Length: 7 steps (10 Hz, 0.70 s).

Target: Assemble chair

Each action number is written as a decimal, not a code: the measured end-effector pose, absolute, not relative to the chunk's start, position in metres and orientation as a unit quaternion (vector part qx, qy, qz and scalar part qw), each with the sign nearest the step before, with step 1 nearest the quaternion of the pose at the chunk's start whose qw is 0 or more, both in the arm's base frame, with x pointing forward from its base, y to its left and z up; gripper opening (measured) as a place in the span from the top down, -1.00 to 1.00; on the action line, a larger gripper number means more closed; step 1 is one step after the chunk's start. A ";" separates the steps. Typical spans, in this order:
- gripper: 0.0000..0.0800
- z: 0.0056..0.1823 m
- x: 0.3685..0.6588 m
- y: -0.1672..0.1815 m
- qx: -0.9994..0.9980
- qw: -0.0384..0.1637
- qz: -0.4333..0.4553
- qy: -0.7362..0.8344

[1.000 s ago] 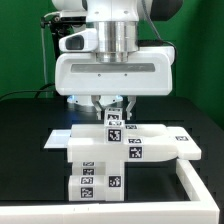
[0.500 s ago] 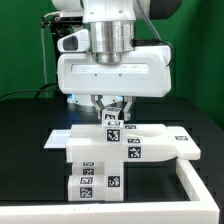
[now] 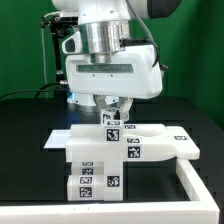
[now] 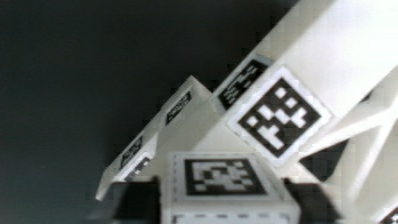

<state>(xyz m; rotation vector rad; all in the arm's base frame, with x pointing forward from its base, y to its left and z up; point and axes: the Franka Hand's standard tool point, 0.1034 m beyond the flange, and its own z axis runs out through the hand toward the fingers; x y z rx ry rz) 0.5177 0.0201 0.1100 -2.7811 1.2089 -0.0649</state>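
Note:
The chair (image 3: 125, 152) is a white block of chunky bars with several black-and-white tags, low in the middle of the black table. A short upright tagged bar (image 3: 113, 122) rises from its top. My gripper (image 3: 112, 107) hangs straight above it, and its two fingers close on that bar from both sides. In the wrist view the bar's tagged end (image 4: 219, 176) sits tight between my dark fingers (image 4: 135, 200), with my gripper (image 4: 221, 202) shut around it. The chair's slanted tagged bars (image 4: 276, 112) lie beyond it.
A low white L-shaped wall (image 3: 201, 189) runs along the front and the exterior view's right of the chair. Black table (image 3: 30, 120) lies at the exterior view's left. A green backdrop and cables stand behind the arm.
My hand has turned about its vertical axis over the same spot; its wide body now looks narrower and angled. The chair has stayed in place, and the upright bar has turned with my hand.

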 end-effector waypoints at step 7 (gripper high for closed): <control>-0.62 0.108 0.517 0.019 -0.978 0.039 -0.030 0.202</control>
